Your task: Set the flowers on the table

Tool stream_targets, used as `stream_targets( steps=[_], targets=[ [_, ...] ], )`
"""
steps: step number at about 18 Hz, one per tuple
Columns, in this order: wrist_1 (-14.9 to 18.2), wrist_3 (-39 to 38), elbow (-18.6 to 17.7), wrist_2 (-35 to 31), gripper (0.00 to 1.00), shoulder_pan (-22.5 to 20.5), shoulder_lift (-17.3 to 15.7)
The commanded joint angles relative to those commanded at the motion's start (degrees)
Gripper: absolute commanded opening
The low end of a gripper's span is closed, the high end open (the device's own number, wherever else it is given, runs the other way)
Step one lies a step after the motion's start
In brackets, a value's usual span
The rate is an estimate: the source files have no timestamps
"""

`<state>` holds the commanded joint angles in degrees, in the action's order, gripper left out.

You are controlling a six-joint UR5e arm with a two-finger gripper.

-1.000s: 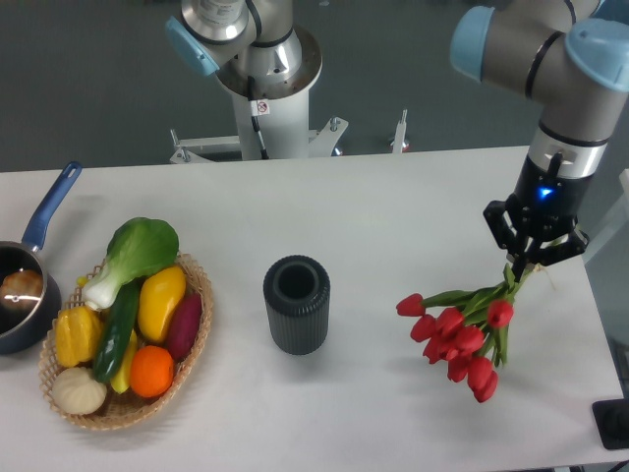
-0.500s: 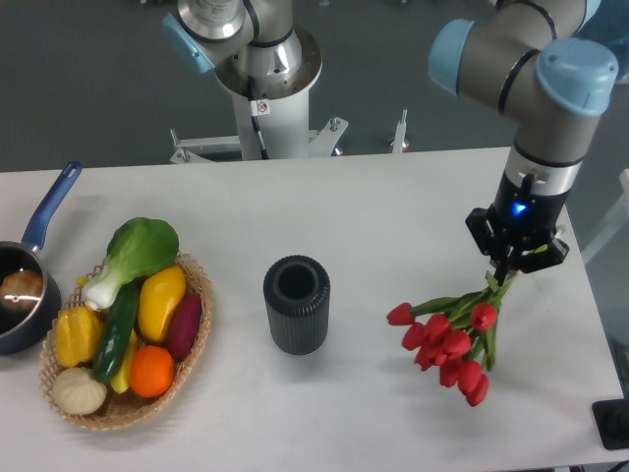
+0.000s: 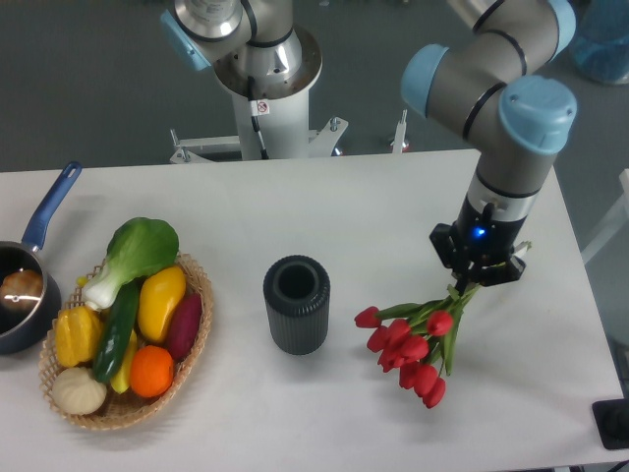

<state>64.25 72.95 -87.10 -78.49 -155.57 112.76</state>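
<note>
The flowers [image 3: 408, 344], a bunch of red tulip buds on green stems, hang down and to the left from my gripper [image 3: 468, 284], which is shut on the stem ends. The buds are low over the white table [image 3: 373, 216], right of the dark vase; I cannot tell whether they touch it. The arm reaches in from the upper right, and the fingers are mostly hidden by the wrist.
A dark ribbed vase [image 3: 296, 304] stands upright at the table's middle. A wicker basket [image 3: 192, 344] of produce sits at the left front. A blue-handled pot [image 3: 25, 285] is at the far left edge. The robot base [image 3: 265, 88] is behind the table.
My gripper has moved left across the table with the flowers in it, and the bunch now hangs closer to the vase.
</note>
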Motion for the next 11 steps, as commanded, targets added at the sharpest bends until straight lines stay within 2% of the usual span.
stream_targets(
  steps=[2, 5, 6, 8, 11],
  targets=[
    [0.1, -0.1, -1.0, 0.1, 0.16, 0.0, 0.0],
    [0.0, -0.1, -2.0, 0.1, 0.42, 0.0, 0.2],
    [0.1, -0.3, -2.1, 0.2, 0.46, 0.0, 0.2],
    [-0.4, 0.0, -2.2, 0.2, 1.0, -0.1, 0.1],
    [-1.6, 0.2, -2.1, 0.3, 1.0, -0.4, -0.2]
  ],
)
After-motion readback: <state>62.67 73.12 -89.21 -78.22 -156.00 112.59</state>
